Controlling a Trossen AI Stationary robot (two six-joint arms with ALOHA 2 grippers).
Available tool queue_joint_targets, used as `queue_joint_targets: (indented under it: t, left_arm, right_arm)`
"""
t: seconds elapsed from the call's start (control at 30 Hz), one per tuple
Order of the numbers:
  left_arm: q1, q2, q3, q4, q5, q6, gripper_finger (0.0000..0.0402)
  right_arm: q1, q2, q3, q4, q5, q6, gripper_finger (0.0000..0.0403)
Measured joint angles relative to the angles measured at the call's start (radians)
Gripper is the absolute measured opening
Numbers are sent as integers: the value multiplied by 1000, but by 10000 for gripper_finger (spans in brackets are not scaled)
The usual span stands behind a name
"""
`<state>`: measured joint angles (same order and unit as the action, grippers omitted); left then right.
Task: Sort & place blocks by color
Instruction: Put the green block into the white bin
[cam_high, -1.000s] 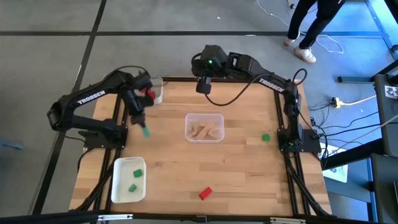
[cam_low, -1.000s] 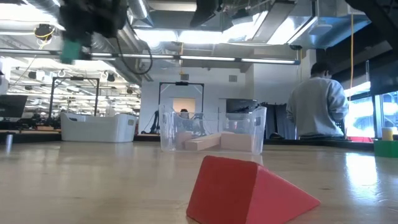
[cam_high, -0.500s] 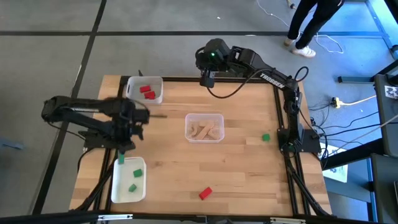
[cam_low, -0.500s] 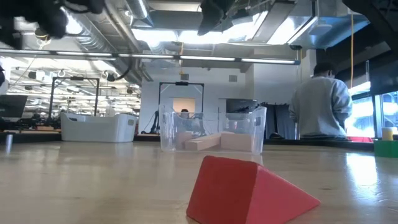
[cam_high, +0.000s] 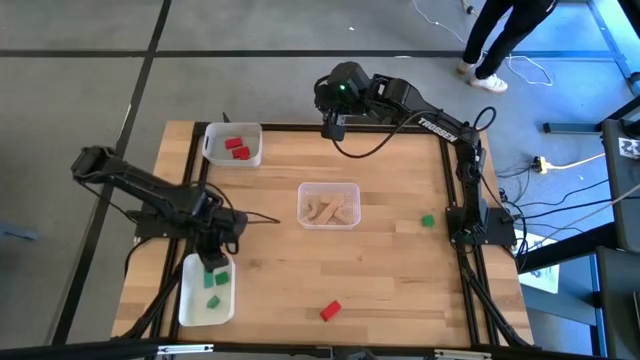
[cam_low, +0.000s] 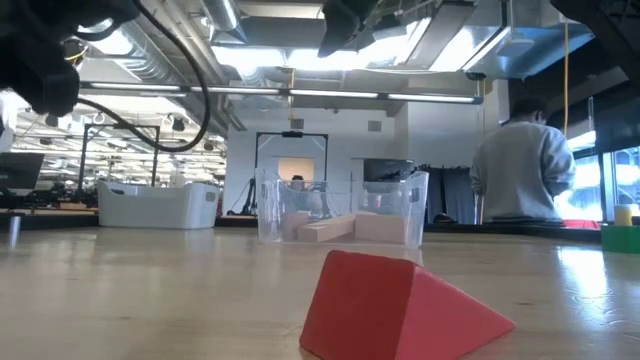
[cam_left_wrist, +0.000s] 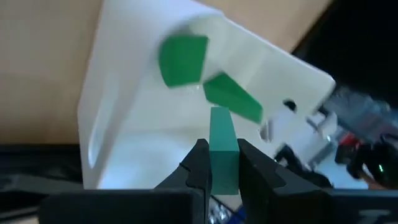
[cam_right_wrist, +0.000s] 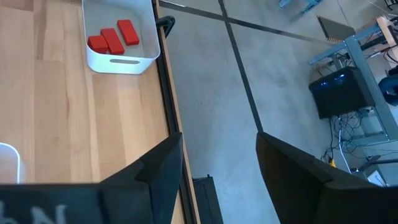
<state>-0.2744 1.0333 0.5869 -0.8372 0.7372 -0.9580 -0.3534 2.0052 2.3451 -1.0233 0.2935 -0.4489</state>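
So my left pincer (cam_left_wrist: 219, 163) is clamped on a green block (cam_left_wrist: 222, 149), hanging right over the white tray (cam_high: 190, 300) at the near-left corner of the desk (cam_high: 390, 270). Two more green blocks (cam_left_wrist: 183, 59) sit inside that tray already, just past the one I'm gripping. From above you can mostly see my arm bent over the tray, with the green bits poking out under it.

My right pincer (cam_right_wrist: 219, 163) is parked half open with nothing in it, up past the far edge of the desk, looking down at bare floor and the far-left tray (cam_right_wrist: 149, 37) holding three red blocks (cam_right_wrist: 112, 38).

The rest: a clear tub (cam_high: 329, 205) in the middle of the desk with the plain wood blocks (cam_high: 330, 211) in it, one loose green block (cam_high: 427, 221) off toward the right side, and a red wedge (cam_low: 400, 310) lying near the front edge. There's a person (cam_low: 520, 165) in a grey top beyond the desk, back turned.
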Motion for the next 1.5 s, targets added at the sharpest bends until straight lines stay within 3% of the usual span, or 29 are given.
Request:
queue_joint_targets:
  t: [0.1, 0.33, 0.57, 0.77, 1.03, 1.3, 1.5]
  left_arm:
    - [-33, 0, -21, 50, -34, -67, 48]
    - [-83, 0, -26, 55, -77, -89, 103]
    - [-92, 0, -26, 55, -94, -91, 105]
    - [-62, -34, -26, 54, -121, -85, 106]
    - [43, -152, -26, 53, -279, -18, 107]
    - [145, -253, 15, 52, -441, 30, 108]
    - [195, -271, 117, 48, -585, 176, 108]
  right_arm:
    - [0, 0, 0, 1, 0, 0, 207]
    - [0, 0, 0, 1, 0, 0, 207]
    - [0, -7, 0, -25, 0, 0, 207]
    - [-8, -109, 2, -197, -56, 111, 207]
    - [-12, -197, 2, -554, -136, 139, 207]
    - [-12, -234, -61, -547, -299, 381, 207]
    - [-9, -326, -265, -548, -414, 365, 207]
